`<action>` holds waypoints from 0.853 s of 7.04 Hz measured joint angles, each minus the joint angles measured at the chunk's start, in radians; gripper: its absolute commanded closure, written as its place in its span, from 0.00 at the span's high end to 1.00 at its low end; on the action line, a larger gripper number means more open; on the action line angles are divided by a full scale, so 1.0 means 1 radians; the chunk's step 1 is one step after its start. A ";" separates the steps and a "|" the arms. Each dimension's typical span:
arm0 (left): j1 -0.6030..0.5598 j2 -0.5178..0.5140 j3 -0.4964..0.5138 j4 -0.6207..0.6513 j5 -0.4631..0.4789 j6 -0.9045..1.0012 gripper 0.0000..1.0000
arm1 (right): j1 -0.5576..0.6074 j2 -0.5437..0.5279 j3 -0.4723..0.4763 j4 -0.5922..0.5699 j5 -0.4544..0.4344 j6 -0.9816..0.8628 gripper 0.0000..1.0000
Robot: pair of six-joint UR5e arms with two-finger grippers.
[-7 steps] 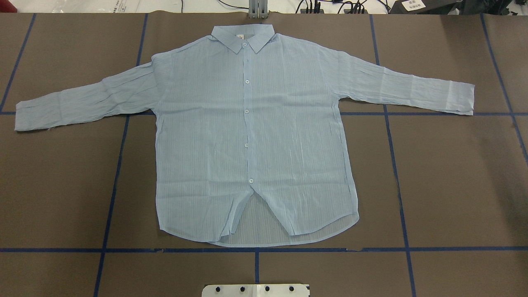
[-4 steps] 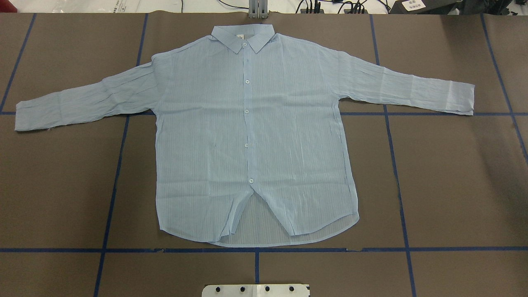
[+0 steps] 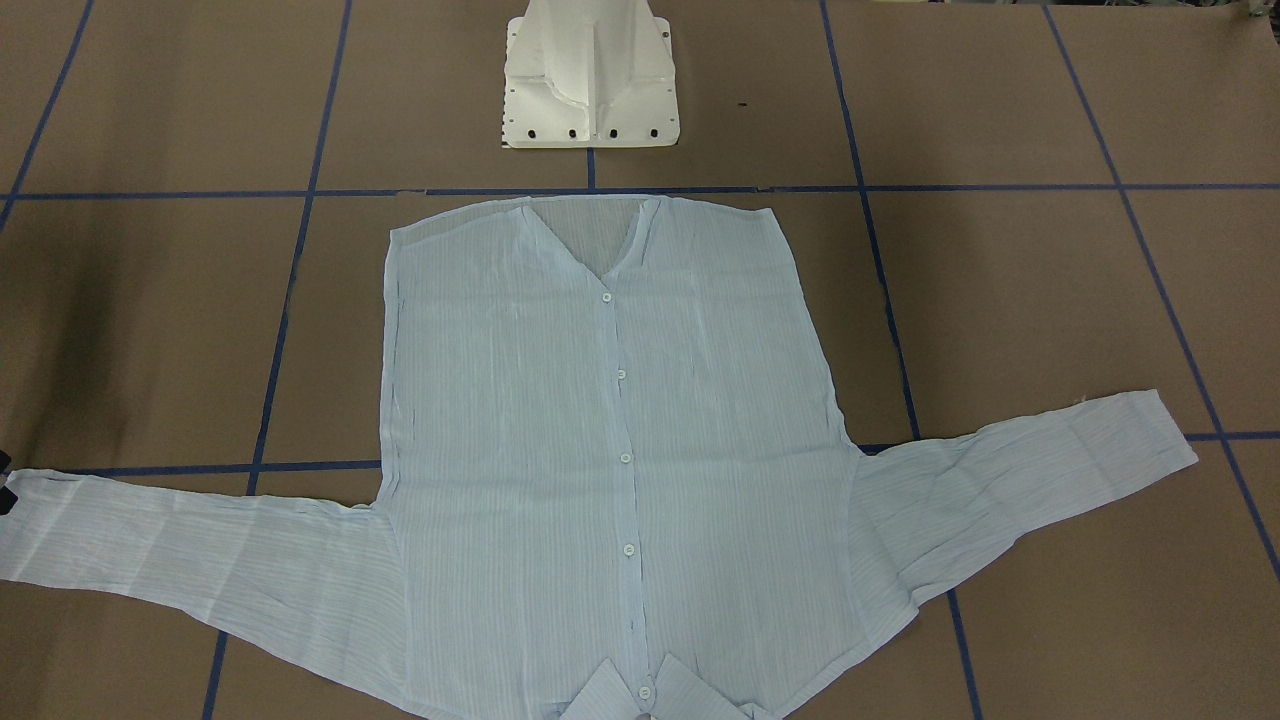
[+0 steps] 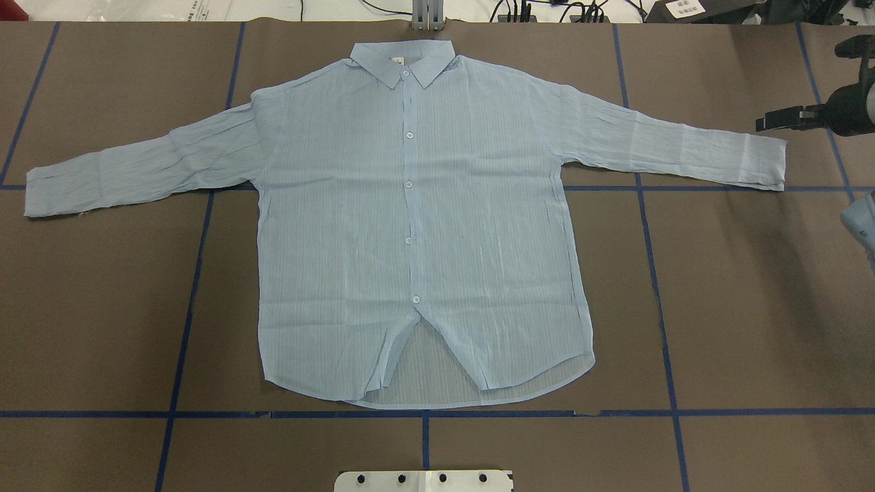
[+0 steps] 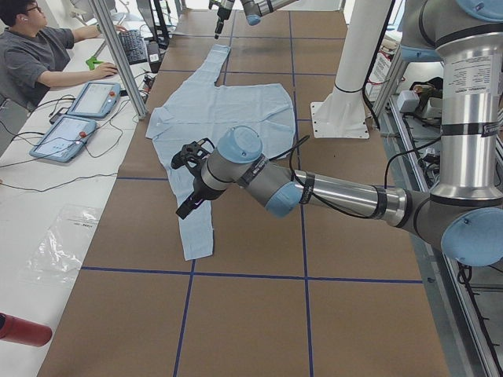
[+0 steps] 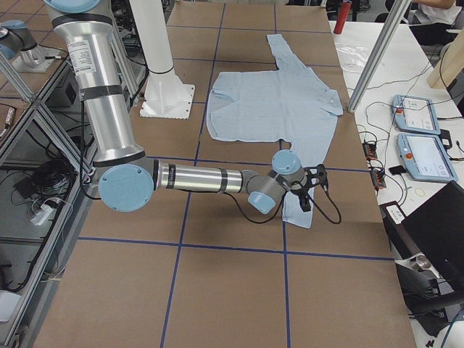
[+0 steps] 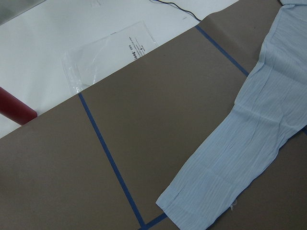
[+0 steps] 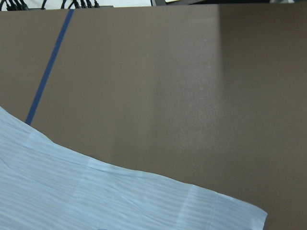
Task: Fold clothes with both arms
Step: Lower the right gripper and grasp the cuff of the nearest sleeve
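Observation:
The pale-blue striped shirt [image 4: 424, 225] lies flat and buttoned, front up, with the collar at the far side and both sleeves spread; it also shows in the front-facing view [image 3: 600, 450]. My right gripper [image 4: 764, 124] comes in at the overhead view's right edge, just beyond the right sleeve's cuff [image 4: 765, 160]; I cannot tell whether it is open. It hovers over that cuff in the exterior right view [image 6: 315, 190]. My left gripper [image 5: 182, 184] shows only in the exterior left view, above the left sleeve's cuff [image 7: 211, 201]; I cannot tell its state. Neither wrist view shows fingers.
The white pedestal base [image 3: 590, 80] stands at the near table edge. Blue tape lines cross the brown table cover [image 4: 752, 307]. An operator [image 5: 39, 47], tablets [image 5: 75, 118], a plastic bag [image 7: 105, 57] and a red cylinder [image 7: 14, 110] are at the far side.
My right gripper has come into the overhead view at the right edge, beside the right sleeve's cuff. The shirt has not moved.

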State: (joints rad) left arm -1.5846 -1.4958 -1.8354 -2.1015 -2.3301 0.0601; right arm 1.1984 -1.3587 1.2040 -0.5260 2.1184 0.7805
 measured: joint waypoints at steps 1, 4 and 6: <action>0.000 0.000 -0.001 0.000 0.000 0.001 1.00 | -0.010 -0.019 -0.018 0.030 -0.006 0.059 0.75; 0.000 0.001 -0.002 0.000 -0.001 0.005 1.00 | -0.048 -0.078 -0.026 0.046 -0.038 0.138 0.75; 0.000 0.002 -0.001 0.000 -0.002 0.007 1.00 | -0.084 -0.084 -0.032 0.046 -0.083 0.142 0.74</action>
State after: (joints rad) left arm -1.5846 -1.4942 -1.8368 -2.1016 -2.3316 0.0672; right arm 1.1140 -1.4430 1.1717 -0.4800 2.0355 0.9229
